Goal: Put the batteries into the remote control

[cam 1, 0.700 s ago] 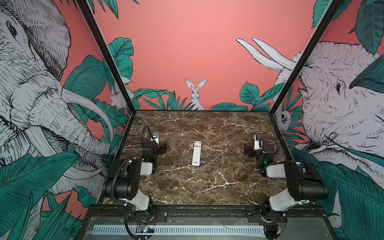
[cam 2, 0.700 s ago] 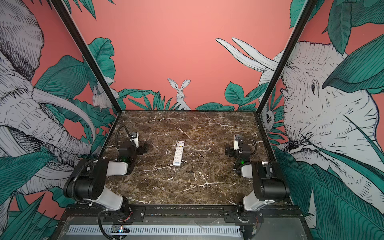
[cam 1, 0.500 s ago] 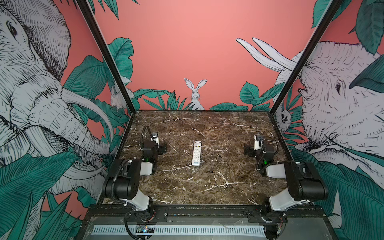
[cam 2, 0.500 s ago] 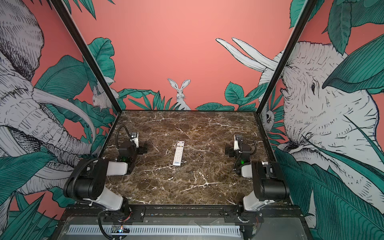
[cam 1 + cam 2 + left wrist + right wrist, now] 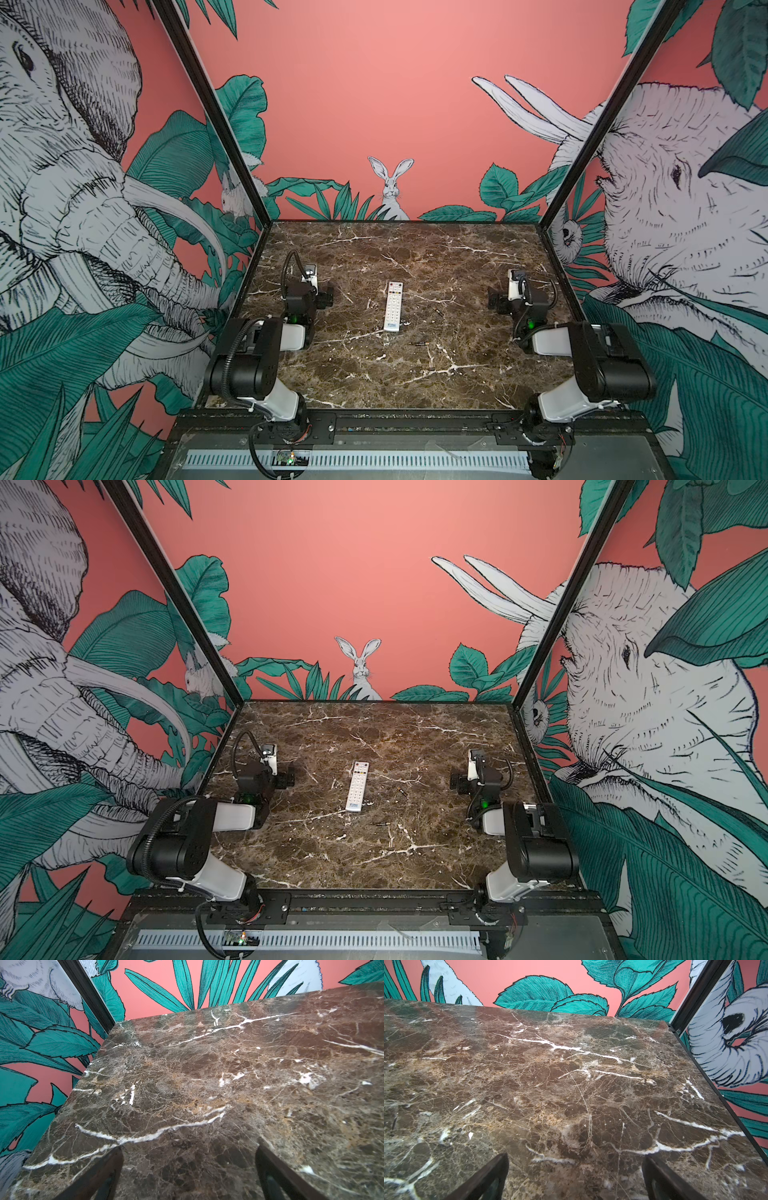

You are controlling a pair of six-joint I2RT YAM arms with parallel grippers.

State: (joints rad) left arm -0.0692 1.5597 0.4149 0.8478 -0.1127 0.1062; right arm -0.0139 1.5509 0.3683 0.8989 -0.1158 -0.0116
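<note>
The white remote control [image 5: 393,306] [image 5: 357,786] lies buttons up in the middle of the marble table, its coloured buttons at the far end. Two batteries lie loose to its right in both top views: one [image 5: 437,311] [image 5: 402,791] beside its middle, one [image 5: 422,343] [image 5: 381,824] nearer the front. My left gripper [image 5: 189,1145] [image 5: 316,291] rests low at the table's left side, open and empty. My right gripper [image 5: 575,1157] [image 5: 509,291] rests at the right side, open and empty. Neither wrist view shows the remote control, but the right one shows a battery at its left edge.
The brown marble table [image 5: 395,374] is walled by painted panels at the left, back and right, with black corner posts [image 5: 216,112] [image 5: 602,112]. Both arm bases [image 5: 266,365] [image 5: 598,365] sit at the front edge.
</note>
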